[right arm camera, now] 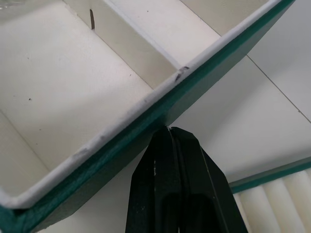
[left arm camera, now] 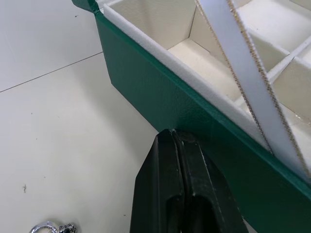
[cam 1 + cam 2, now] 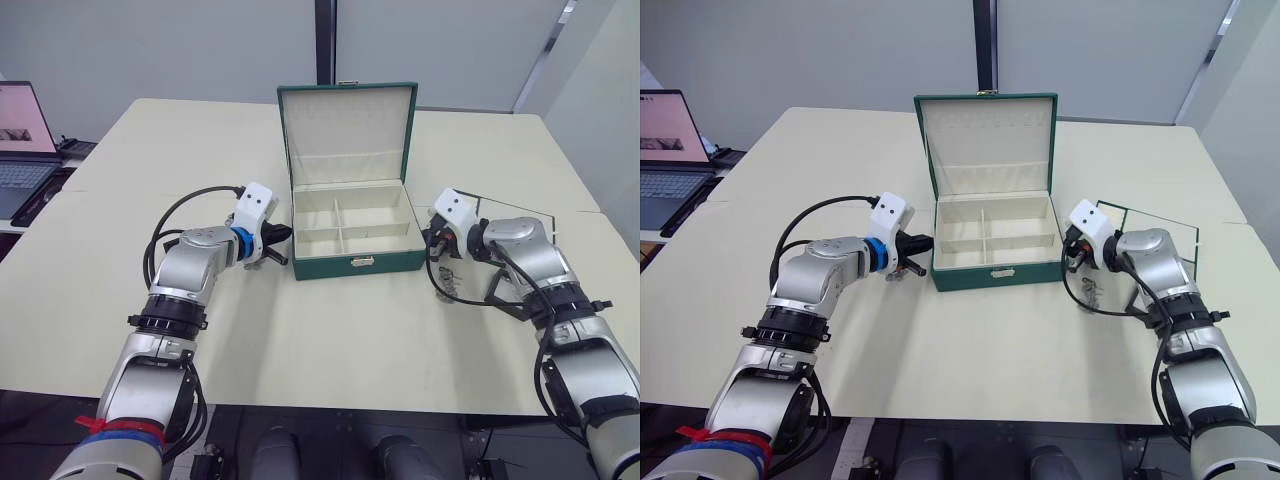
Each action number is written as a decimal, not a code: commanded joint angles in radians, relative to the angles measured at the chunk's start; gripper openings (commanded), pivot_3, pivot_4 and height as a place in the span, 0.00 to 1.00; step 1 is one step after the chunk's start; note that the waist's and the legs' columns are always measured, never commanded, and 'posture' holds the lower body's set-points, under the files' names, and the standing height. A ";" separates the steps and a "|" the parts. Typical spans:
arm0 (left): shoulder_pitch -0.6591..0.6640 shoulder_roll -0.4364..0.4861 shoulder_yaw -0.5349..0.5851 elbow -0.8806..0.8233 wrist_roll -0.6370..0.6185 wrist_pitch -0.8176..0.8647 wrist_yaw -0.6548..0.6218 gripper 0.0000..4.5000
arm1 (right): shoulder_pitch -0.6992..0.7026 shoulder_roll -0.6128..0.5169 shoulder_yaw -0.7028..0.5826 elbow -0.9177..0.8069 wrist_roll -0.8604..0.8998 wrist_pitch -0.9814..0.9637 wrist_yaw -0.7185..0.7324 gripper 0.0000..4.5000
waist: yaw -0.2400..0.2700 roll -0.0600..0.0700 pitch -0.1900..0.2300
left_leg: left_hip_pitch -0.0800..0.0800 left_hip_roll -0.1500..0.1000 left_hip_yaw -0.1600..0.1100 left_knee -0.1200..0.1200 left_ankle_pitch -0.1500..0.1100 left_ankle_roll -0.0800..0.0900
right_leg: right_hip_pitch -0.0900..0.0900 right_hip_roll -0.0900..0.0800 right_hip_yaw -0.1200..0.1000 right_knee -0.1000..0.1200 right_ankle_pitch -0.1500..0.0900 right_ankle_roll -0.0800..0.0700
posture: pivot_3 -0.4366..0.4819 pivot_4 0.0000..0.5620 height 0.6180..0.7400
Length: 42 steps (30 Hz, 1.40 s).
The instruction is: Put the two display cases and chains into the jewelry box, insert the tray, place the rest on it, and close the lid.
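Note:
The jewelry box (image 3: 350, 265) stands open at the table's middle, its cream compartments bare and its lid (image 3: 347, 120) upright behind. My left gripper (image 3: 284, 238) is shut with nothing in it, fingertips (image 2: 171, 138) against the box's left outer wall. On the other side, my right gripper (image 3: 431, 238) is also shut and empty, fingertips (image 1: 167, 133) at the right outer wall. One silvery chain (image 2: 48, 227) lies on the table under the left gripper. Another chain (image 3: 452, 283) lies below the right gripper. The tray (image 1: 272, 172) sits behind my right arm. A display case is partly in view beneath my right arm.
A white ribbon stay (image 2: 243, 73) runs from the lid into the box. An open laptop (image 3: 25, 130) stands on a side desk at the far left. A seam in the tabletop (image 3: 570, 212) runs to the right of the box.

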 commanded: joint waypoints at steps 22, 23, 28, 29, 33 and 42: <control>0.054 0.016 -0.014 -0.156 0.009 0.042 -0.073 0.00 | 0.217 0.010 -0.017 -0.483 0.077 0.268 -0.027 0.00 | 0.001 0.000 0.000 | 0.000 0.000 -0.001 0.000 0.000 0.000 | 0.000 0.000 0.000 0.000 0.000 0.000 | 0.48 0.27 1.00; 0.054 0.017 -0.014 -0.156 0.012 0.040 -0.074 0.00 | 0.221 0.009 -0.017 -0.489 0.079 0.272 -0.027 0.00 | 0.001 0.000 0.000 | 0.000 0.000 -0.001 0.000 0.000 0.000 | 0.000 0.000 0.000 0.000 0.000 0.000 | 0.48 0.27 1.00; 0.045 0.032 -0.005 -0.141 0.030 0.027 -0.077 0.00 | 0.223 -0.003 -0.016 -0.484 0.073 0.267 -0.035 0.00 | 0.001 0.000 0.000 | 0.000 0.000 -0.001 0.000 0.000 0.000 | 0.001 0.000 0.000 0.000 0.000 0.000 | 0.48 0.27 1.00; 0.043 0.036 0.000 -0.137 0.031 0.025 -0.079 0.00 | 0.221 -0.005 -0.017 -0.480 0.072 0.266 -0.037 0.00 | 0.001 0.000 0.000 | 0.000 0.000 -0.001 0.000 0.000 0.000 | 0.000 0.000 0.000 0.000 0.000 0.000 | 0.48 0.27 1.00; 0.037 0.074 0.014 -0.130 0.031 0.027 -0.106 0.00 | 0.221 -0.031 -0.031 -0.475 0.067 0.254 -0.037 0.00 | 0.000 0.000 0.000 | 0.000 0.000 -0.001 0.000 0.000 0.000 | 0.000 0.000 0.000 0.000 0.000 0.000 | 0.48 0.27 1.00; 0.056 0.150 0.056 -0.195 0.000 0.055 -0.151 0.00 | 0.246 -0.122 -0.071 -0.519 0.093 0.258 -0.051 0.00 | 0.001 0.000 0.000 | 0.000 0.000 0.000 0.000 0.000 0.000 | 0.000 0.000 0.000 0.000 0.000 0.000 | 0.48 0.27 1.00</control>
